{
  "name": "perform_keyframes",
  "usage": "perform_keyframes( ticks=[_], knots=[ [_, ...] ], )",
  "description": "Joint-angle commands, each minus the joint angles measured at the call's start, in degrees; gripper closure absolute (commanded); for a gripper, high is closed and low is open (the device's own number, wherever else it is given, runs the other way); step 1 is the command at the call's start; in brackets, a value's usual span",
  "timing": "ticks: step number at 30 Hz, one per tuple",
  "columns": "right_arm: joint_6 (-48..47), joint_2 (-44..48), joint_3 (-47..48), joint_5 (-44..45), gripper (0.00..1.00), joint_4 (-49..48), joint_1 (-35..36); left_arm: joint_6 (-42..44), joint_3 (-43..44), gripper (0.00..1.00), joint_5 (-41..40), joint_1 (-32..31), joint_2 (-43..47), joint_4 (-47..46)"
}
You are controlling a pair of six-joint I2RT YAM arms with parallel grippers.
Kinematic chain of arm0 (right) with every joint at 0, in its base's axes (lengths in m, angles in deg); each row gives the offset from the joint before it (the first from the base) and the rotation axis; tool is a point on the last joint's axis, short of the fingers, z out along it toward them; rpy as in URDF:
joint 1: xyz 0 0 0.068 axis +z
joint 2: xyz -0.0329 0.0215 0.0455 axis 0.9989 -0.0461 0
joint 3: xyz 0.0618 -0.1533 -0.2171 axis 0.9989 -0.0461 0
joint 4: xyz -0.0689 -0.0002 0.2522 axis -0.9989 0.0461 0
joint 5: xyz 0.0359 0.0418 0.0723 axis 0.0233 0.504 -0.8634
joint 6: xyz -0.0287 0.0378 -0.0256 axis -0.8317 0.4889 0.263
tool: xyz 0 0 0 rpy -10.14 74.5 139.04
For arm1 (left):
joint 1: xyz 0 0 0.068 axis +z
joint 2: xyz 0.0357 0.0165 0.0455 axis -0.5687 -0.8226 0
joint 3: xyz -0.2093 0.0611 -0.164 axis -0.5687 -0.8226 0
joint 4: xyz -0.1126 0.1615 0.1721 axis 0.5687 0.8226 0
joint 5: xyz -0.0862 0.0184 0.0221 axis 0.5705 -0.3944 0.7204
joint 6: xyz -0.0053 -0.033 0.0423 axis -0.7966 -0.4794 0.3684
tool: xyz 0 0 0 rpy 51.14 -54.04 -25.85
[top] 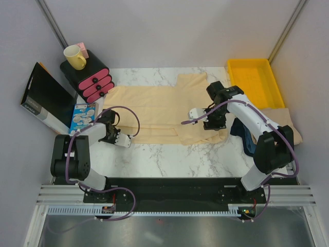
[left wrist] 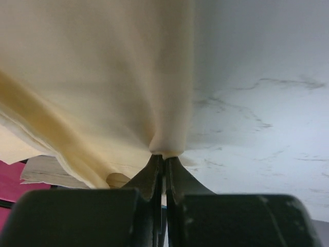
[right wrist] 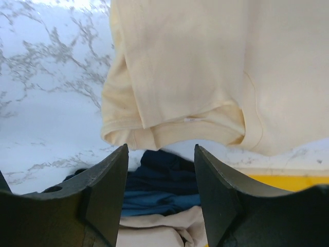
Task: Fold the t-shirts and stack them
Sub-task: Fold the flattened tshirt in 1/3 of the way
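The cream t-shirt (top: 154, 110) lies spread flat on the marble table (top: 169, 159), in the middle of the top view, with one sleeve pointing to the upper right. At its lower left corner the left hand (left wrist: 164, 157) is clamped on the hem, and the cloth gathers into a small peak at the fingertips. I think this grip is about to be let go, leaving that edge down on the table.

The right hand (top: 194, 117) hovers over the right part of the shirt with its fingers wide apart and holding nothing, probably ready to take the sleeve side. The fabric looks soft and thin, plain, and doubled at the sleeve edge. A dark blue cloth (right wrist: 159, 180) lies just beside it, at the right of the top view.
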Motion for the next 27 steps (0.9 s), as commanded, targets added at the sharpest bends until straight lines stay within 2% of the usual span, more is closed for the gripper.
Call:
perform_keyframes(
  ticks=[1,2,3,4,6,7,8,11,19,27],
  knots=[
    [2.59,-1.67,0.53,-3.6,0.38,2.01,3.65,-6.52,0.35,0.98,-2.66,1.78,-7.24,7.54],
    [2.94,-1.94,0.35,-3.77,0.38,2.01,4.43,-7.22,0.71,0.98,-1.26,1.78,-6.55,7.54],
    [3.03,-2.11,-0.26,-3.77,0.38,1.93,4.7,-7.23,1.06,0.9,-0.29,1.86,-5.93,7.54],
    [3.2,-2.46,-0.62,-3.77,0.38,1.84,4.88,-7.23,1.06,0.7,1.46,1.86,-5.14,7.54],
    [3.73,-2.82,-1.58,-3.86,0.38,1.4,5.41,-6.79,1.06,0.48,2.97,1.86,-2.86,7.54],
    [3.91,-3.08,-1.93,-3.95,0.38,1.31,5.5,-6.79,1.06,0.33,3.75,1.86,-2.24,7.63],
    [4.08,-3.17,-2.29,-4.12,0.38,1.05,5.58,-6.7,1.24,0.29,3.85,1.86,-1.89,7.63],
    [4.7,-3.17,-4.13,-4.3,0.38,0.0,6.37,-7.58,1.94,0.25,4.29,1.78,-0.57,7.63],
    [6.98,-5.27,-6.86,-3.6,0.37,-4.93,7.69,-8.11,3.08,0.25,5.34,1.86,2.16,7.98],
    [9.18,-6.33,-9.32,-0.7,0.38,-13.81,7.52,-8.11,3.0,0.25,6.14,1.78,3.48,8.16]
  ],
)
